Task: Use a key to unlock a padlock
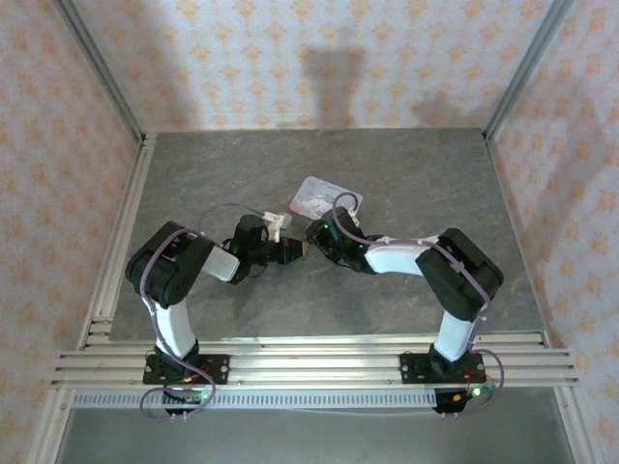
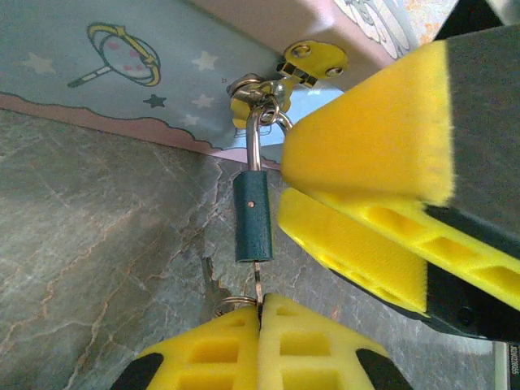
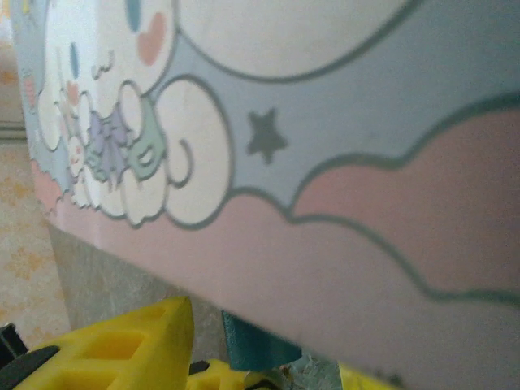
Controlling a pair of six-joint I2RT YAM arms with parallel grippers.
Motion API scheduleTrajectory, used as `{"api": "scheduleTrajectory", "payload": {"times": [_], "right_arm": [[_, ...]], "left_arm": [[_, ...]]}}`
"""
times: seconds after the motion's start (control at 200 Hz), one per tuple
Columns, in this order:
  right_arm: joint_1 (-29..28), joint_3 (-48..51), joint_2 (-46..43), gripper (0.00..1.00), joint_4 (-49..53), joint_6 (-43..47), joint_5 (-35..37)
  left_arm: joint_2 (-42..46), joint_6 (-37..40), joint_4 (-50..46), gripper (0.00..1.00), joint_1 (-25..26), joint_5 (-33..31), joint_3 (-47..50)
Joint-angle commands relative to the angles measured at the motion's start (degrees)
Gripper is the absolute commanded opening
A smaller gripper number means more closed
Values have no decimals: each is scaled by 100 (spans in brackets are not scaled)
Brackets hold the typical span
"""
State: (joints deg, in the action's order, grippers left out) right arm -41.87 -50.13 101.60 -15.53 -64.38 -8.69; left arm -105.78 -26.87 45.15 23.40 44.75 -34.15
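Top external view puts the left pincer point(image 1: 293, 250) near the middle of the grey surface point(image 1: 435, 174), pointing right, almost tip to tip with the right pincer point(image 1: 317, 235). Left wrist view shows the left pincer clenched on a thin metal sliver point(image 2: 257, 284) sticking out of the lower end of the padlock point(image 2: 253, 218). That teal padlock hangs by a silver hook point(image 2: 258, 134) from a yellow clasp point(image 2: 313, 58) on the edge of the box point(image 2: 122, 73). Just right of the padlock, the right pincer's yellow fingers point(image 2: 366, 146) stand parted. The box lies mid-surface, slightly toward the far edge, just behind both pincers.
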Motion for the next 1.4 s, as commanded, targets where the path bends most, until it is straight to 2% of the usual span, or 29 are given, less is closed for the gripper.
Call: {"api": "scheduleTrajectory", "payload": {"times": [0.0,0.525,0.796,1.051,1.166,1.246,1.396], "right_arm": [[-58,-24,148,49,-170,-128,219],[-76,-7,387,49,-694,-235,164],[-83,231,570,51,-1707,-397,-152],[-83,141,600,51,-1213,-490,-248],[-83,152,559,46,-1027,-529,-252],[-84,192,528,37,-1053,-590,-274],[-83,288,423,14,-1106,-655,-252]], "left_arm": [[207,139,-71,0,35,147,-126],[233,77,-93,0,39,315,-161],[215,104,-164,0,33,443,-240],[249,171,-273,0,33,473,-252],[277,232,-340,0,33,464,-241],[294,268,-390,0,21,464,-228],[345,305,-470,0,15,447,-206]]}}
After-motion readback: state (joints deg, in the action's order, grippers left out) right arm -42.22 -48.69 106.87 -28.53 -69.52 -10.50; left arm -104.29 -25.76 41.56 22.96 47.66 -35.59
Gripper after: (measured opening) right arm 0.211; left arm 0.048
